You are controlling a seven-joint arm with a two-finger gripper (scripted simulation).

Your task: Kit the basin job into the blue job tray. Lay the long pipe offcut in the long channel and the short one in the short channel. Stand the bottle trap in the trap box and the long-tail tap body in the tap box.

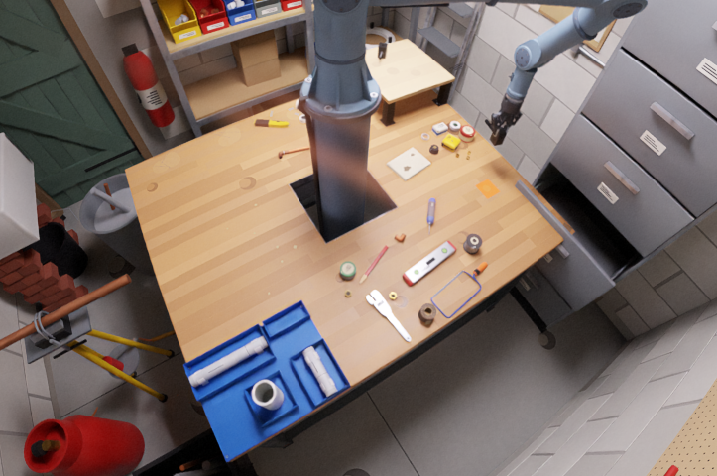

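Observation:
My gripper (497,133) hangs above the far right corner of the bench, near the wall, and is open and holds nothing. The blue job tray (265,373) sits at the near left corner of the bench. The long pipe offcut (228,361) lies in the long channel. The short offcut (320,370) lies in the short channel. The white bottle trap (267,394) stands in its box. The small box at the tray's far end (285,320) is empty. I see no tap body on the bench.
The open drawer (581,236) of the grey cabinet juts out at the bench's right edge. The arm's column (339,129) rises through the bench's middle. Small items lie scattered: a level (429,262), a white spanner (388,314), tape rolls and a blue wire loop (456,293).

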